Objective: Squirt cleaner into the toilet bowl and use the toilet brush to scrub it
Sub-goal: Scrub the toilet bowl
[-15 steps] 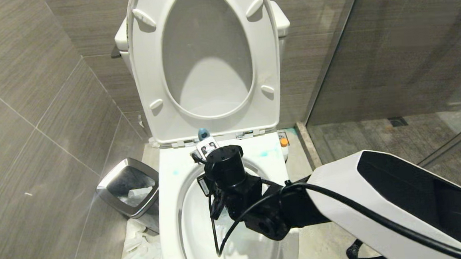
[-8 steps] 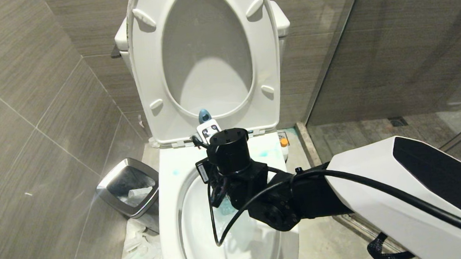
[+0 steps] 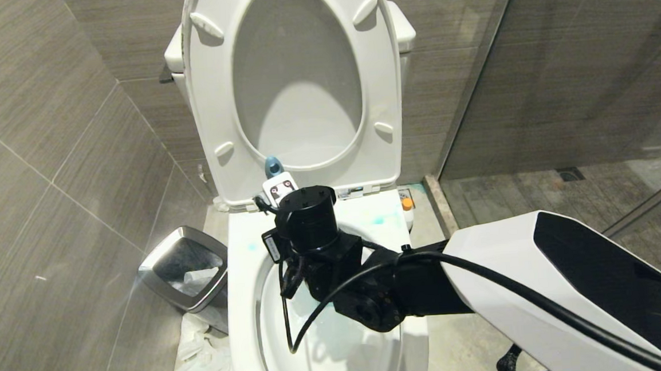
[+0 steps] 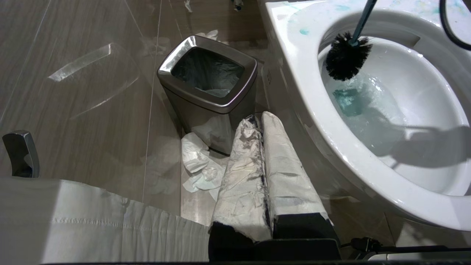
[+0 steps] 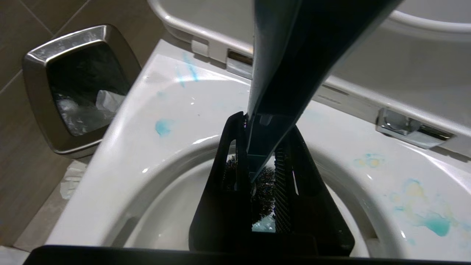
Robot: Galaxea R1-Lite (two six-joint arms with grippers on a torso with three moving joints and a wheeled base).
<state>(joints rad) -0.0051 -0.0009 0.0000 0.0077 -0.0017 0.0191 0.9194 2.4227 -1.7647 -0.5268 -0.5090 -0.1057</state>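
Right gripper (image 5: 259,173) clamps the brush (image 4: 346,55) handle steeply, so the bristles reach the bowl's (image 4: 331,121) back-left wall above the cleaner (image 4: 347,101) pool. Left gripper (image 4: 263,173) clenched, parked beside the bowl.

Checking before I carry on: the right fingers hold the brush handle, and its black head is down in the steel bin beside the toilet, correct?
Not quite. The right gripper does hold the brush, but its black head is inside the bowl, above the blue cleaner, not in the bin. The left wrist view shows it.
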